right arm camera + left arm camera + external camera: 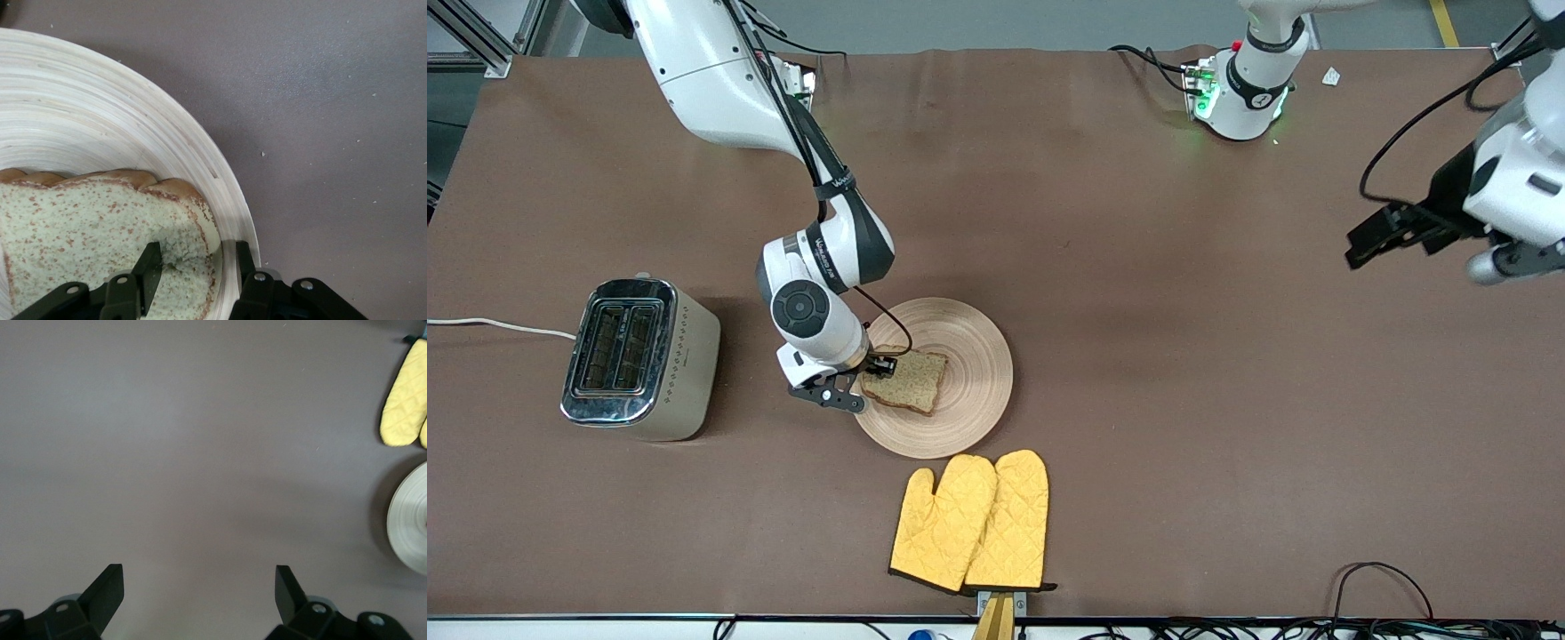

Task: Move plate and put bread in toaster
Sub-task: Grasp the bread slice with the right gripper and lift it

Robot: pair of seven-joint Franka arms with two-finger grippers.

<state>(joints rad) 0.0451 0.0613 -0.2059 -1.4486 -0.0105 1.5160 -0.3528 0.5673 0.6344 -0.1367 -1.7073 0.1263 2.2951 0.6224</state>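
Note:
The wooden plate (969, 347) lies mid-table with the brown bread slice (907, 380) flat on it. My right gripper (869, 378) is down at the plate's edge that faces the toaster (639, 356). In the right wrist view the gripper (195, 261) straddles the bread's (87, 227) crust edge: one finger dents the crumb, and the other stands on the plate (100, 113) with a small gap to the crust. My left gripper (1371, 238) waits open and empty above the table at the left arm's end (199, 577).
A pair of yellow oven mitts (974, 524) lies nearer the front camera than the plate, almost touching it. The toaster's white cord (498, 325) runs off the right arm's end of the table. The left wrist view shows a mitt (403, 400) and the plate's rim (410, 527).

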